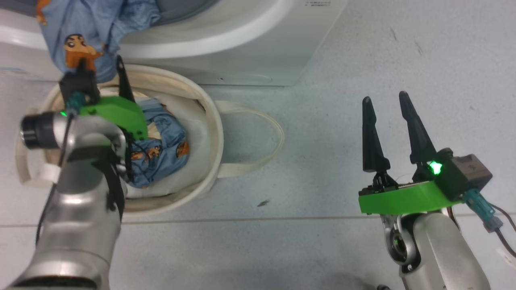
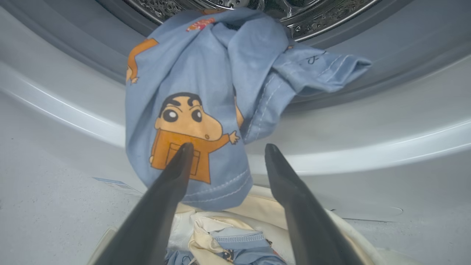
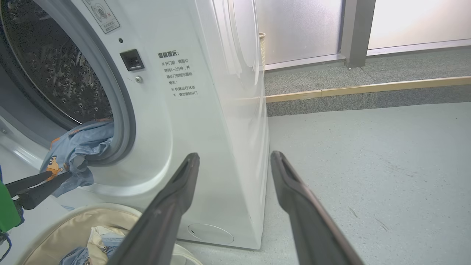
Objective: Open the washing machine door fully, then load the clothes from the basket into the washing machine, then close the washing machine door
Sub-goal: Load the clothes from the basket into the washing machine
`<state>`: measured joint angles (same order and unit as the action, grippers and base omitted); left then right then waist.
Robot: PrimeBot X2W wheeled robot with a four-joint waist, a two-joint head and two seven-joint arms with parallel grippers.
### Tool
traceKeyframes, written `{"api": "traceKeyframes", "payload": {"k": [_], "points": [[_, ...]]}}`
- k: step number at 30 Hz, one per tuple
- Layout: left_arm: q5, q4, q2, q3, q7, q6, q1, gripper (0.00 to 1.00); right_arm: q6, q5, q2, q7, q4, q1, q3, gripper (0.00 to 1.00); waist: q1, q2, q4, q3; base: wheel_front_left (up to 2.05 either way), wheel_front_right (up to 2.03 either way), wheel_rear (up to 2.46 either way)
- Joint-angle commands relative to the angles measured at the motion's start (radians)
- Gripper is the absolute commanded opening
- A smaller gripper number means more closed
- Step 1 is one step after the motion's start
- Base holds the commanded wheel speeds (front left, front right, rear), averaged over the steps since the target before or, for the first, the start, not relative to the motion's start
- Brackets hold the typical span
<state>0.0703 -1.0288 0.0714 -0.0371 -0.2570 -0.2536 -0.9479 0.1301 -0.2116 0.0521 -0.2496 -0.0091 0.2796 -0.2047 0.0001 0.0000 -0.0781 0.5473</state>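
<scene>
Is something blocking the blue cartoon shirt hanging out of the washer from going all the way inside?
No, nothing visible blocks it. The blue garment hangs out over the grey gasket, and the shiny drum behind it is uncovered. The left gripper is open right in front of the cloth.

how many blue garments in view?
2: one garment draped out of the washing machine drum mouth, one bundle in the basket; more may be hidden beneath.

Chinese notice (image 3: pixel 179 73) "温馨提示:" on washing machine (image 3: pixel 220 147) front; smaller lines unclear.
</scene>
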Motion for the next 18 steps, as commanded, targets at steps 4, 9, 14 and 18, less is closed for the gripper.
{"api": "traceKeyframes", "payload": {"k": [4,9,14,18], "points": [[-0.007,-0.015,0.053,0.033,-0.005,-0.025,-0.07,1.0,0.001,-0.009,-0.002,-0.012,-0.038,0.013,-0.028,1.0,-0.0001,0.0,-0.023,0.038,0.0,0.0,0.0],[0.007,-0.096,0.063,0.047,-0.005,-0.045,-0.131,1.0,0.001,-0.007,-0.002,-0.012,-0.044,0.024,-0.036,1.0,-0.0001,0.0,-0.033,0.064,0.0,0.0,0.0],[0.021,-0.128,0.068,0.057,-0.005,-0.051,-0.193,1.0,0.001,-0.006,-0.002,-0.012,-0.053,0.032,-0.04,1.0,-0.0001,0.0,-0.039,0.094,0.0,0.0,0.0],[0.034,-0.125,0.069,0.066,-0.005,-0.049,-0.216,1.0,0.001,-0.004,-0.002,-0.012,-0.054,0.033,-0.043,1.0,-0.0001,0.0,-0.04,0.107,0.0,0.0,0.0]]}}
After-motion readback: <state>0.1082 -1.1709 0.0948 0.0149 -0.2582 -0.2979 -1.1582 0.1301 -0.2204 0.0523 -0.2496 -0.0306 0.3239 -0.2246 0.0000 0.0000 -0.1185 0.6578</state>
